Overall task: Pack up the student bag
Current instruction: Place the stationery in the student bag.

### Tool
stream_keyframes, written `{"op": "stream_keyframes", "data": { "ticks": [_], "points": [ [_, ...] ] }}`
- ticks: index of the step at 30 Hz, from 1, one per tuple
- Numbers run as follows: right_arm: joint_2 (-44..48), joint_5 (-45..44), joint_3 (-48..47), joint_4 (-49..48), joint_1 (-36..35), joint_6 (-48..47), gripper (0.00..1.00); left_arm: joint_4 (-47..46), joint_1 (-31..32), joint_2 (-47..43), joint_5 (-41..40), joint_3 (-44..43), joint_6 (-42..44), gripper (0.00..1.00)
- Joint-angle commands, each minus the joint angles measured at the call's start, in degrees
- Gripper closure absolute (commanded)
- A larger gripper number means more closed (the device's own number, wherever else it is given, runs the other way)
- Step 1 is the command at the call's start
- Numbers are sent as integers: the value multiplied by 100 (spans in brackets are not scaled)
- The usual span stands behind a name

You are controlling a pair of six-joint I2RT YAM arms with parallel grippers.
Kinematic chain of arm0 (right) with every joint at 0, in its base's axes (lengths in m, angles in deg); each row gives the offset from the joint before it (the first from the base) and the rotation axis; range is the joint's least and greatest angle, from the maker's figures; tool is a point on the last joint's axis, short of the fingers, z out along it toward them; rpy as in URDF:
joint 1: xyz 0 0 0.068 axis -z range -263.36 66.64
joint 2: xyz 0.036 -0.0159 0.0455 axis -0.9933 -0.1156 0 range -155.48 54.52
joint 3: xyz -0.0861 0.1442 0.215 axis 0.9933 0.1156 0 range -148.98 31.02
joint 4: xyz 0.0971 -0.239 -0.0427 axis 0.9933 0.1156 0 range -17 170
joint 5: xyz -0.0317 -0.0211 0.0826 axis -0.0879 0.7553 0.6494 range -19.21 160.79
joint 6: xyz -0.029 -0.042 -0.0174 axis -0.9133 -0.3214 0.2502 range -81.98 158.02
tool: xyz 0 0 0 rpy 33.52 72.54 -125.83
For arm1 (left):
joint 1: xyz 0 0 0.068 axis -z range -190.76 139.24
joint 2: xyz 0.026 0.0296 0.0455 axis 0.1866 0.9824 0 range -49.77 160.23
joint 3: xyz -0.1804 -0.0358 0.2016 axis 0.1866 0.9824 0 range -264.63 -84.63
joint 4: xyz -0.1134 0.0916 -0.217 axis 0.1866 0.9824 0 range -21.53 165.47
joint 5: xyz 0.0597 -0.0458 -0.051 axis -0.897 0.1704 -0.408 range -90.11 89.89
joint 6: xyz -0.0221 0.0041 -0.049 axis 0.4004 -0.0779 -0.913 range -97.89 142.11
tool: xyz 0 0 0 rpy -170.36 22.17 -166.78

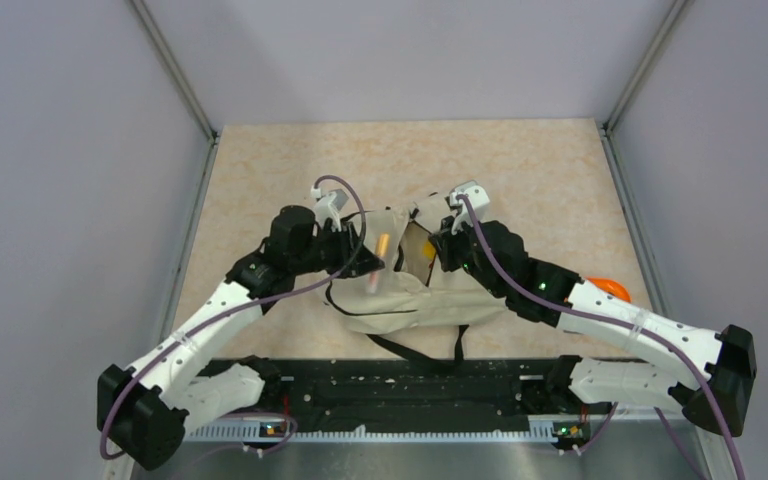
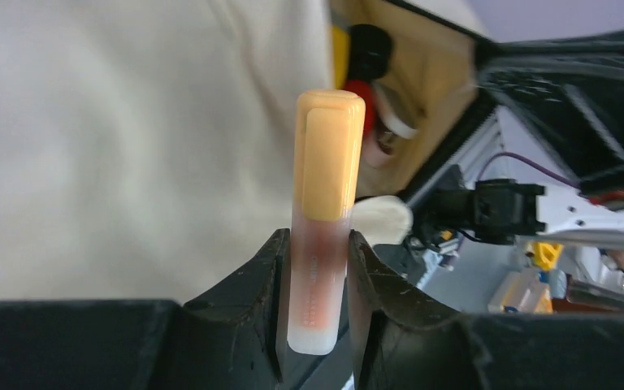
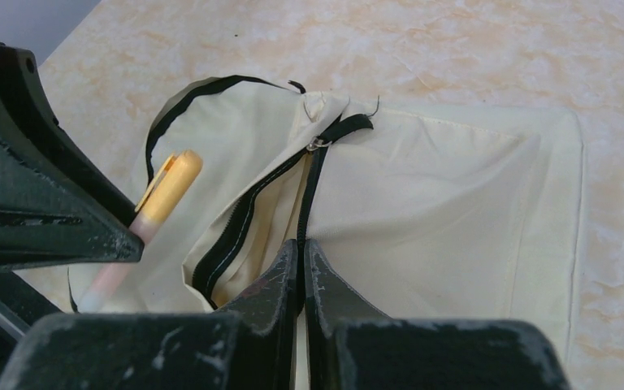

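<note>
The cream student bag (image 1: pixel 410 295) lies mid-table with its zipped mouth open toward the back; it also shows in the right wrist view (image 3: pixel 447 203) and the left wrist view (image 2: pixel 114 146). My left gripper (image 2: pixel 317 252) is shut on a highlighter pen (image 2: pixel 325 211) with an orange cap and pale translucent body, held above the bag beside its opening (image 1: pixel 380 262). My right gripper (image 3: pixel 302 248) is shut on the bag's black zipper edge (image 3: pixel 315 171) and holds the mouth open. Inside the bag, a red and black thing (image 2: pixel 366 73) shows.
An orange object (image 1: pixel 608 288) lies on the table to the right, behind my right arm. Black bag straps (image 1: pixel 430 350) trail toward the near rail. Grey walls close in the table on the left, right and back.
</note>
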Motion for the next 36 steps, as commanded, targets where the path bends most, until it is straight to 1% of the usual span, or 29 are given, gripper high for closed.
{"op": "stream_keyframes", "data": {
  "ticks": [1,5,8,19,26,27,30,36],
  "points": [
    [125,51,-164,-693,-20,43,100,-647,420,-4,484,-399,-471,83],
    [110,87,-164,-703,-18,58,100,-873,746,307,544,-504,-559,83],
    [101,121,-163,-729,-14,82,100,-958,879,638,502,-605,-601,84],
    [156,119,-159,-693,-15,72,100,-1065,922,1413,134,-1041,-641,85],
    [156,149,-160,-704,-15,65,100,-1722,922,1856,-280,-1218,-1049,85],
    [156,148,-153,-704,-14,58,100,-1960,922,1912,-308,-1222,-1137,85],
    [156,156,-145,-710,-17,70,100,-2452,925,2071,-428,-1197,-1414,85],
    [152,133,-90,-730,-15,99,100,-3093,922,2226,-816,-993,-1813,86]
  ]
}}
